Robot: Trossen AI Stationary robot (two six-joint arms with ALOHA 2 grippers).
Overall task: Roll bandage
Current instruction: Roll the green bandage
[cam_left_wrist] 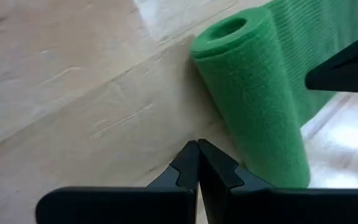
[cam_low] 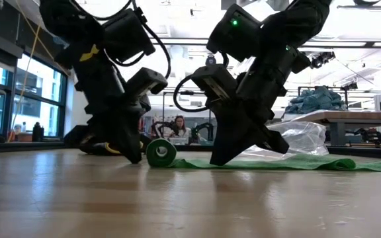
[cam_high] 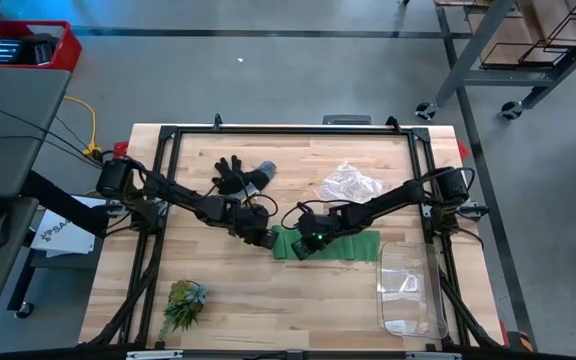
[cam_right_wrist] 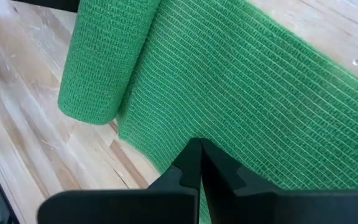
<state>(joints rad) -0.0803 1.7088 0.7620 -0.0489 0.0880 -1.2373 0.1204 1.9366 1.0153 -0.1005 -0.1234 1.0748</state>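
Pale wooden surface (cam_low: 177, 205) foreground; soft mid-green fabric bandage (cam_high: 343, 246) part-rolled. Left gripper (cam_high: 261, 237) at nine o'clock, right gripper (cam_high: 306, 240) on strip, both jaws clenched empty. Keep roll square, strip taut.

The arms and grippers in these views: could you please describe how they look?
Both arms are dark, jointed links with black cables looping off them. The right arm carries a small green light. The left gripper and right gripper each have two matte black, wedge-shaped fingers.

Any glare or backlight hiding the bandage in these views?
Low view: bright windows and ceiling lights leave both arms as dark silhouettes, yet the bandage roll reads clearly. Left wrist view: window glare on the table beside the roll. Right wrist view: even light, weave sharp. High view: no glare.
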